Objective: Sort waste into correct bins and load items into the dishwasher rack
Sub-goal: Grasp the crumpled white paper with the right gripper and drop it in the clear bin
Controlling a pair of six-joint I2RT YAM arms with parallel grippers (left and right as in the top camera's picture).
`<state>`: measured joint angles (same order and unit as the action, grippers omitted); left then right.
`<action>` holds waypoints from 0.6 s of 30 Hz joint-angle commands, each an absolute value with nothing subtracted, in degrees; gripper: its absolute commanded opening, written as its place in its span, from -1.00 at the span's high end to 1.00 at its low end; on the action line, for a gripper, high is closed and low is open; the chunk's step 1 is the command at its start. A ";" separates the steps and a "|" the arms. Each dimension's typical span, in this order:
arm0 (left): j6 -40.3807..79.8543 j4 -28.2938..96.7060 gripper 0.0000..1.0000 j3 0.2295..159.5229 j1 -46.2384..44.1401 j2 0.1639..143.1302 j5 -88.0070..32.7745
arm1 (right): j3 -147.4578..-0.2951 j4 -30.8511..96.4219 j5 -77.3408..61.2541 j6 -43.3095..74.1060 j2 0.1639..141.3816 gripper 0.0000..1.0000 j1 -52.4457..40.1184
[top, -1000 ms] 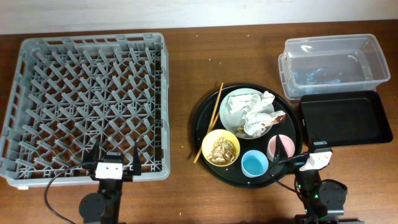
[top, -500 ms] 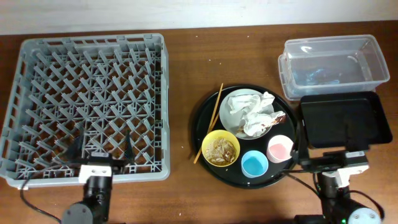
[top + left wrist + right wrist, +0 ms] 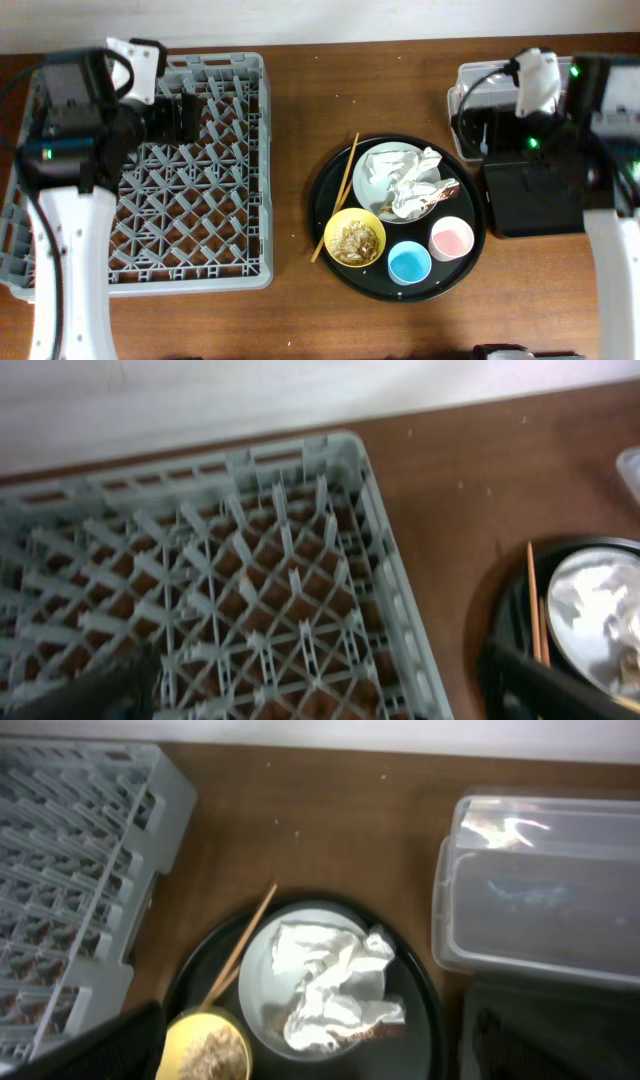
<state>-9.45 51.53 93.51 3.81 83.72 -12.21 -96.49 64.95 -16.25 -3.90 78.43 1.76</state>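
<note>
Now both arms hang above the brown wooden bench (image 3: 290,100); the left gripper (image 3: 318,660) is over the big grey lattice plastic dishwasher rack (image 3: 230,200), fingers spread wide and empty; the right gripper (image 3: 320,1020), likewise apart, is near the clear rectangular plastic tub (image 3: 540,900). Crumpled white paper napkins (image 3: 412,180) lie on the pale grey round plate (image 3: 370,165).

Rack (image 3: 220,200) at 9 o'clock of round tray (image 3: 322,200); tub (image 3: 540,900) at 2, shallow tray (image 3: 520,205) at 3. On it: plate (image 3: 375,172) 12, bowl (image 3: 355,238) 8, cups (image 3: 409,263) 6 and 4.
</note>
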 commanded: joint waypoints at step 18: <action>-9.96 63.16 -0.98 105.10 3.75 108.64 -12.69 | -101.25 70.48 5.72 50.24 122.96 -0.97 -13.43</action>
<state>-9.45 63.40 104.09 3.81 108.33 -12.23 -101.82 70.78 4.95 48.77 120.36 -13.39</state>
